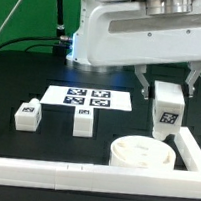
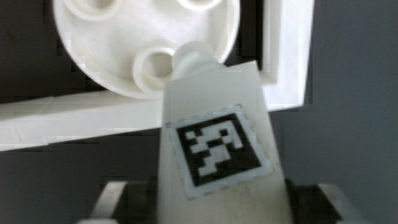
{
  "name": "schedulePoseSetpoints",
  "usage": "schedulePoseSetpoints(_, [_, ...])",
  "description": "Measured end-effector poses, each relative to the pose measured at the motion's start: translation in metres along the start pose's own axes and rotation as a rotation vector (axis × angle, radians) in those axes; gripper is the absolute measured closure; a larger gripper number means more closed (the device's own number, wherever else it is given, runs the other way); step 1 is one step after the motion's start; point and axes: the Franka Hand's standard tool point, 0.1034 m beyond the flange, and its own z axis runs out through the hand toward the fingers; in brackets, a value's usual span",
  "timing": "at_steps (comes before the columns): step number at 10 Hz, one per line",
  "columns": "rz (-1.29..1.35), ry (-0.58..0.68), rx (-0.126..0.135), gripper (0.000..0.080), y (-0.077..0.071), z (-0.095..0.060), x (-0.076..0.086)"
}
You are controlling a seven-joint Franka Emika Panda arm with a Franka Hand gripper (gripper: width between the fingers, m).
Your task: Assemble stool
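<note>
Pinches a tagged leg (image 1: 168,108) in the tool (image 1: 171,91), above the seat (image 1: 143,153) tucked by the rail (image 1: 196,151) corner, presumably to aim its end at a socket (image 2: 157,68).

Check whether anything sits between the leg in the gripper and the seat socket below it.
Nothing visible does. The gripper holds the leg above the seat, its tip pointing at an open socket in the wrist view. The white rail lies beside the seat, off that path.
</note>
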Motion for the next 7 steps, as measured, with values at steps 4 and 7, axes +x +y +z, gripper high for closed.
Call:
schedulePoseSetpoints(4, [-0.002,0.196,-0.001,0.0475,-0.002,0.005,0.006])
schedulePoseSetpoints(7, [-0.037,0.215,0.027,0.0475,0.028,0.000,0.012])
